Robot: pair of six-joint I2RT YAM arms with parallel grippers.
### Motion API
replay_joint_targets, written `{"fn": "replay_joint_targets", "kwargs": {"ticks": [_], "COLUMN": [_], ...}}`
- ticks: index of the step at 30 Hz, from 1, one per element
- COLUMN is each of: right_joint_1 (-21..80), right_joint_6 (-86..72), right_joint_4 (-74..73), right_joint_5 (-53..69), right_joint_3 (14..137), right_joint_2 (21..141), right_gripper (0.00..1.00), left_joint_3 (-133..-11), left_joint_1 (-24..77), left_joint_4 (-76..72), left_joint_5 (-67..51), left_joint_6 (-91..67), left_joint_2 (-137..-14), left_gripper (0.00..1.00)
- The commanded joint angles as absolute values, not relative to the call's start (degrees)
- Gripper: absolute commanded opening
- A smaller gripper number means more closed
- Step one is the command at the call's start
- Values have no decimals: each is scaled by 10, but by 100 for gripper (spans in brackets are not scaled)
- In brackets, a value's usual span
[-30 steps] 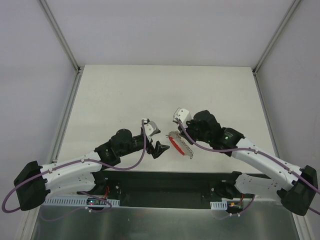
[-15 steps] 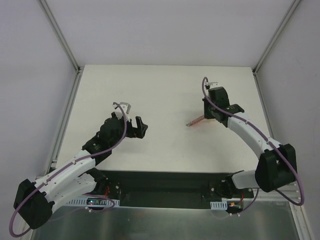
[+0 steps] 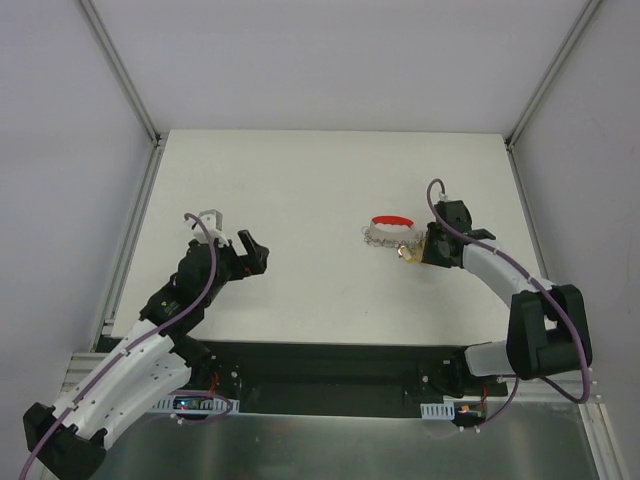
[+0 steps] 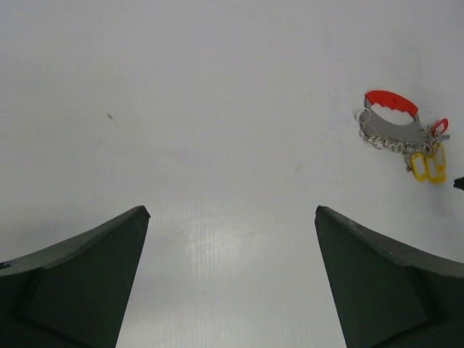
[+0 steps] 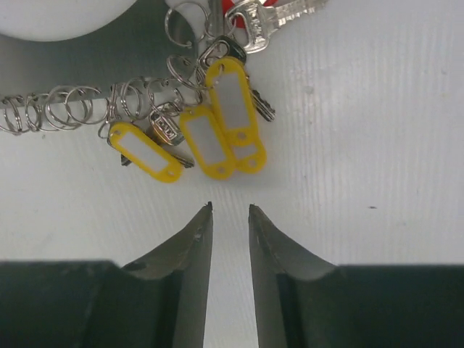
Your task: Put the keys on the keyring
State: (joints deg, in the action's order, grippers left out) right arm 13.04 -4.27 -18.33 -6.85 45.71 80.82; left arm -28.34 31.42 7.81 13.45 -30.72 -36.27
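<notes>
The keyring, a bunch of silver rings and chain with a red curved band, lies on the white table right of centre. The keys with yellow heads lie bunched at its near right end, touching the rings. In the right wrist view the yellow keys and the chain rings lie just beyond my right gripper, whose jaws stand a narrow gap apart with nothing between them. My left gripper is wide open and empty, far to the left; it sees the keyring in the distance.
A plain silver key lies at the top of the bunch. The white table has raised rails along its left and right edges. A black strip runs along the near edge by the arm bases.
The right arm carried the keyring from near the front centre out to the right, and it now lies on the table, released. The left arm pulled back to the left.
</notes>
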Motion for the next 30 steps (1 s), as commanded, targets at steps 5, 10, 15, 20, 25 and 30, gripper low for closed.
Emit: {"fn": "replay_joint_targets", "kwargs": {"ticks": [5,10,15,20,25,30], "right_joint_1": [122,121,121,122,122,122], "right_joint_6": [-55,-40,-12,16,45,68], "right_joint_4": [-206,-237,-290,-339,-360,-335], "right_joint_5": [-106,-141,-196,-256,-295,-313], "right_joint_3": [452,460,480,494,488,438], "right_joint_2": [649,541,393,280,183,78], "right_gripper": [59,81,98,96,96,96], "left_joint_3": [-360,-387,-387,-405,-399,-375], "left_joint_1": [310,310,311,311,311,310], "left_joint_4": [178,199,200,218,219,218], "left_joint_5": [181,218,293,289,283,314], "left_joint_6": [-273,-240,-236,-177,-156,-160], "left_joint_2": [-277,-206,-123,-88,-53,-17], "left_gripper": [99,99,99,99,99,99]}}
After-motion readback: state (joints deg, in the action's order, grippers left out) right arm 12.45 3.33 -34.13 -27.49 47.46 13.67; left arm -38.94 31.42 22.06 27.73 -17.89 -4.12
